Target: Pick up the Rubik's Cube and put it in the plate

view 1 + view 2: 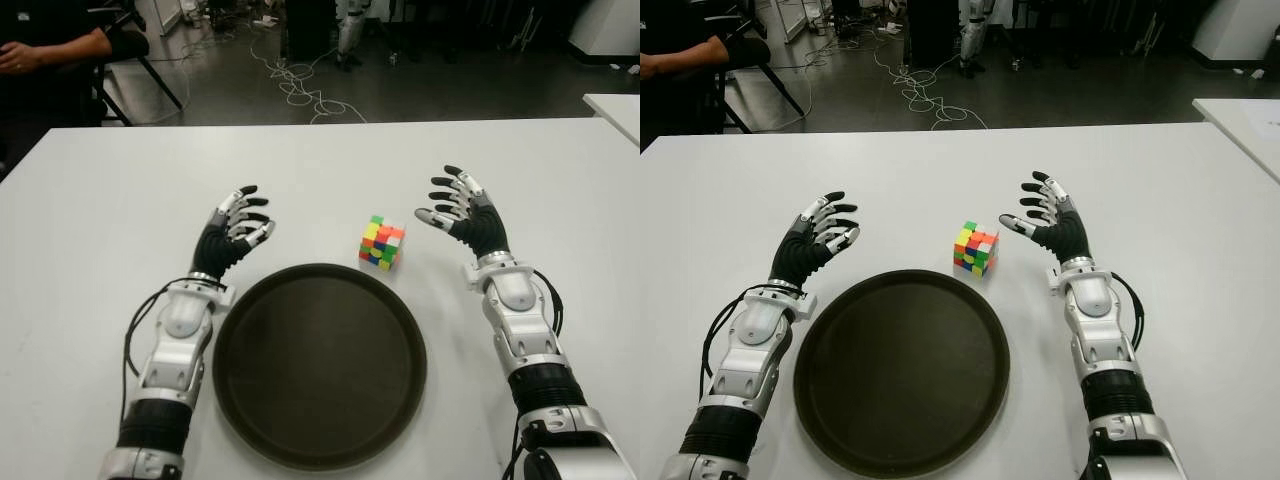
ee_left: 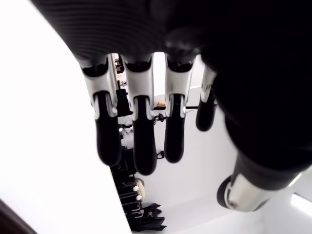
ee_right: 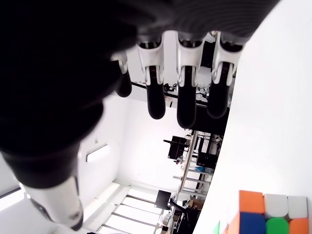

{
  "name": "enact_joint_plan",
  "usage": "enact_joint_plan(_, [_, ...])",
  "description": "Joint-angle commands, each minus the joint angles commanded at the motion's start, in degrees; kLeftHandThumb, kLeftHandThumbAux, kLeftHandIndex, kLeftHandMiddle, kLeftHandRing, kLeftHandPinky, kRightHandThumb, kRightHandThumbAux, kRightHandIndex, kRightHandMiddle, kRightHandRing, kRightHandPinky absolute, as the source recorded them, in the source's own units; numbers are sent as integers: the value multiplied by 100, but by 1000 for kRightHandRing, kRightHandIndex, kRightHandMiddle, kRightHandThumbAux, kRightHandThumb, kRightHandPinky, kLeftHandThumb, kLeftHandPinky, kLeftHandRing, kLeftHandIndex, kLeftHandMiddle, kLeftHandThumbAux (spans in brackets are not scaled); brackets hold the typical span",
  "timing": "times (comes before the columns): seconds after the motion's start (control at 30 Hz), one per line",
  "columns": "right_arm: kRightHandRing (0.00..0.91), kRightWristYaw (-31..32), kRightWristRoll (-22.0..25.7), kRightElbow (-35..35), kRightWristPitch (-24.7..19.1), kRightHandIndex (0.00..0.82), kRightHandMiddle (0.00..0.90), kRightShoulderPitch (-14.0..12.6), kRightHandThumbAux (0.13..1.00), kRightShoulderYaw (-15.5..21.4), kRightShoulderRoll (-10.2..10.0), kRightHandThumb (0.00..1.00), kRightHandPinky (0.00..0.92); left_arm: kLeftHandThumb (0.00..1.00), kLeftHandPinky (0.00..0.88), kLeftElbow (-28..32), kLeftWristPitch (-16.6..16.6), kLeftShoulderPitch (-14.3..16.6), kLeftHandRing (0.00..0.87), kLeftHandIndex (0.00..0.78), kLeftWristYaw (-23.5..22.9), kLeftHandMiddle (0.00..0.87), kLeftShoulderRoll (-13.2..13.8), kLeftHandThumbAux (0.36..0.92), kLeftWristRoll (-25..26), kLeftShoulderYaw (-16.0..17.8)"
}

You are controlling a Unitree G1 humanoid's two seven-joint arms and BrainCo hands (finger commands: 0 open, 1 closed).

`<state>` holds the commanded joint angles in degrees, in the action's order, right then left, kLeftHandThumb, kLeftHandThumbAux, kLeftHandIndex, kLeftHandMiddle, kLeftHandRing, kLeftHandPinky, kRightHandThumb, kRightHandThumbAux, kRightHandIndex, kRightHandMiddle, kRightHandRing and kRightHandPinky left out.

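Our right robot hand (image 1: 462, 212) hovers with fingers spread and holds nothing, just right of the Rubik's Cube (image 1: 382, 242). Our left robot hand (image 1: 232, 232), fingers loosely open and empty, shows left of the cube. The cube sits on the white bench (image 1: 120, 200), just beyond the dark round plate (image 1: 240, 400).

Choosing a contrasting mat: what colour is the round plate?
Dark brown round plate, seen best in the left eye view.

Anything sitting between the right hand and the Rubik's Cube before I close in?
Nothing. In the left eye view only bare white table separates the open right hand from the Rubik's Cube. The plate lies nearer the robot, out of that path.
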<state>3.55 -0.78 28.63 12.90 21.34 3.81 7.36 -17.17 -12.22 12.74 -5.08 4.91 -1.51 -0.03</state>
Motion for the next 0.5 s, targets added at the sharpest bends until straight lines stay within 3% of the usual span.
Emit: enact_joint_plan(0.5, [254,-8,18,16,43,150,240,9,761,15,-13,61,282,196,246,-198,-108,68,200,108,-72,173,70,668,-39,-30])
